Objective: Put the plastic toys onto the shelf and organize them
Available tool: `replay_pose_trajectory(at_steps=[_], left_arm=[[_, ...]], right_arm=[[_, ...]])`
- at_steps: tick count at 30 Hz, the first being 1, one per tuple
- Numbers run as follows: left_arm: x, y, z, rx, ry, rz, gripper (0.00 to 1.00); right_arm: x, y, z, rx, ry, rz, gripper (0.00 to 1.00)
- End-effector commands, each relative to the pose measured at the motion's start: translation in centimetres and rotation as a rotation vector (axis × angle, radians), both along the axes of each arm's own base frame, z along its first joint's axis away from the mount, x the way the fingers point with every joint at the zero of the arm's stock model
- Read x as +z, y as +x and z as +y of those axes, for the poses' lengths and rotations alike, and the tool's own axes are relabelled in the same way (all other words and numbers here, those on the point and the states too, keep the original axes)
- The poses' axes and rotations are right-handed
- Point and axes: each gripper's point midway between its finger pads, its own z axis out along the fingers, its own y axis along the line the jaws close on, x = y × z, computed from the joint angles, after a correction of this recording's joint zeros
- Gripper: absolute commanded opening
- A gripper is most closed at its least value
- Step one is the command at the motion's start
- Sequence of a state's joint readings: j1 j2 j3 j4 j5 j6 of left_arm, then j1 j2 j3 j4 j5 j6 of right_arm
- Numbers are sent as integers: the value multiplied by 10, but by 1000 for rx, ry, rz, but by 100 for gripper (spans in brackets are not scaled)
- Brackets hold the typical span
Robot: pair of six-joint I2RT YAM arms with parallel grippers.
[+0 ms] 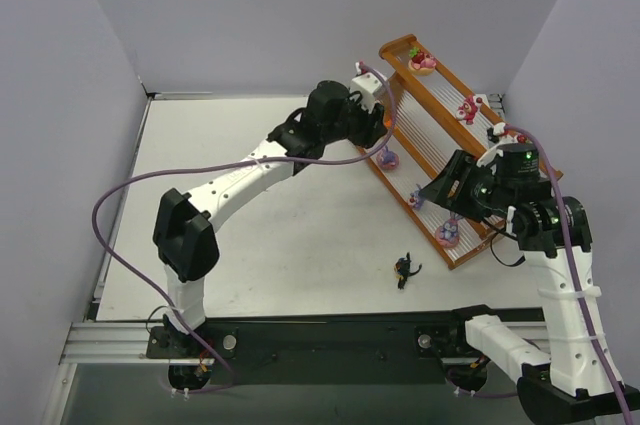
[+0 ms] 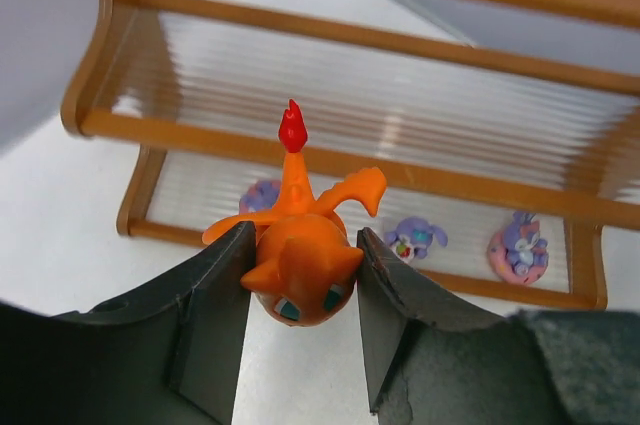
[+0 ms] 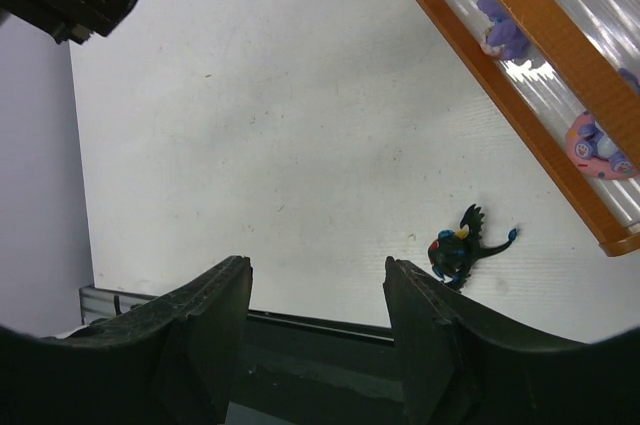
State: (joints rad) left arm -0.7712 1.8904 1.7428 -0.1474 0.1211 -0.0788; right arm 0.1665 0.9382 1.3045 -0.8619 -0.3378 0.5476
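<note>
My left gripper [image 2: 305, 235] is shut on an orange toy [image 2: 300, 270] with a red-tipped tail, held in front of the middle tier of the orange-brown shelf [image 2: 350, 170]. Three purple toys [image 2: 415, 238] sit on the lowest tier. Three pink-red toys [image 1: 423, 61] stand along the top tier of the shelf [image 1: 440, 95]. A black winged toy [image 1: 404, 270] lies on the table in front of the shelf. In the right wrist view the black winged toy [image 3: 458, 250] is just right of my right gripper [image 3: 318, 275], which hangs open and empty above the table.
The shelf runs diagonally across the far right of the white table [image 1: 260, 235]. Grey walls close in the left, back and right sides. A black rail [image 1: 330, 335] with both arm bases lines the near edge. A purple cable [image 1: 130, 190] loops off the left arm.
</note>
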Motion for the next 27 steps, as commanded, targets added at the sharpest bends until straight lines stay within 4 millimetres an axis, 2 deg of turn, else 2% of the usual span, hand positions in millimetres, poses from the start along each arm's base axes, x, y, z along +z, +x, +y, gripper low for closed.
replay_pose_trajectory(at_steps=[1, 2, 7, 11, 17, 21, 27], left_arm=[[47, 6, -21, -97, -38, -73, 0], [35, 10, -25, -100, -14, -52, 0], [34, 21, -40, -135, 10, -33, 0], [25, 28, -49, -144, 33, 0, 0], [15, 30, -54, -151, 42, 24, 0], [14, 23, -61, -180, 27, 35, 0], [21, 17, -76, -217, 7, -12, 0]], right_arm=[[12, -4, -4, -3, -7, -16, 56], [13, -4, -5, -7, -7, -13, 56], [22, -7, -9, -51, -1, -22, 56], [28, -12, -14, -65, -15, -32, 56], [34, -22, -17, -69, -26, -37, 56], [33, -27, -24, -81, -60, -33, 57], [29, -34, -34, -115, -101, -28, 57]])
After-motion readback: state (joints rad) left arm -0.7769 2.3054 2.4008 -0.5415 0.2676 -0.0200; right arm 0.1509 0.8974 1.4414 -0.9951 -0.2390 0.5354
